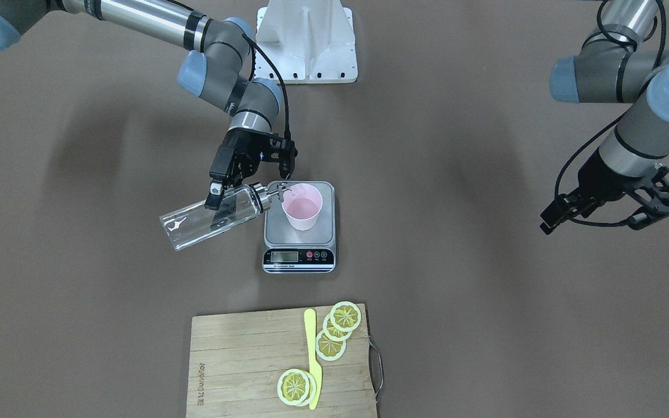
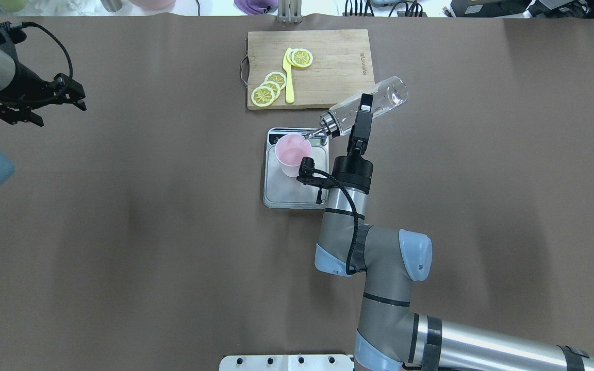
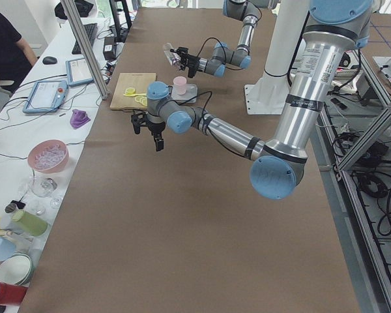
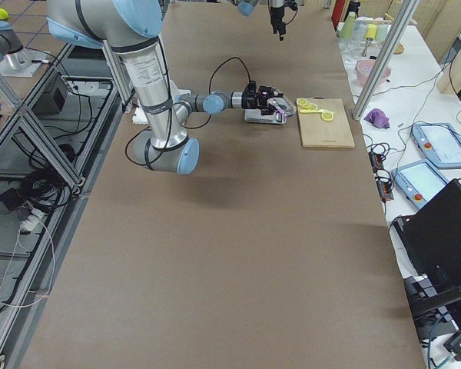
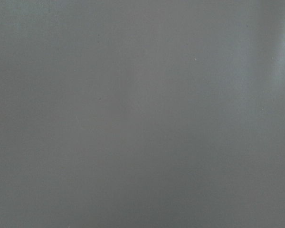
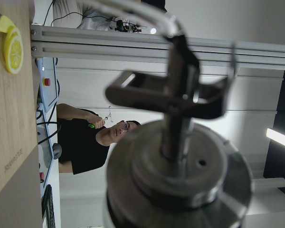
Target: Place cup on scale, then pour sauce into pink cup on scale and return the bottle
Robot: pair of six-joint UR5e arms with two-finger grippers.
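Cutting board (image 1: 241,360) bears small lettering; scale's (image 1: 299,238) display unreadable.

The table (image 1: 485,302) is plain dull brown. The cup (image 1: 302,213) is pale pink. The scale (image 1: 276,230) has a silver top, a black front strip, a grey-green display and a red button. The bottle (image 1: 186,227) is clear glass with a shiny metal collar. The board (image 1: 241,360) is light wood with straight grain and dark lettering. The lemon slices (image 1: 345,316) are yellow with white rims. The knife (image 1: 311,348) is pale yellow. The arms (image 1: 613,72) are grey with pale blue caps and silver tubes. The right end effector (image 1: 216,210) and left end effector (image 1: 593,225) are black. The base (image 1: 305,40) is white.
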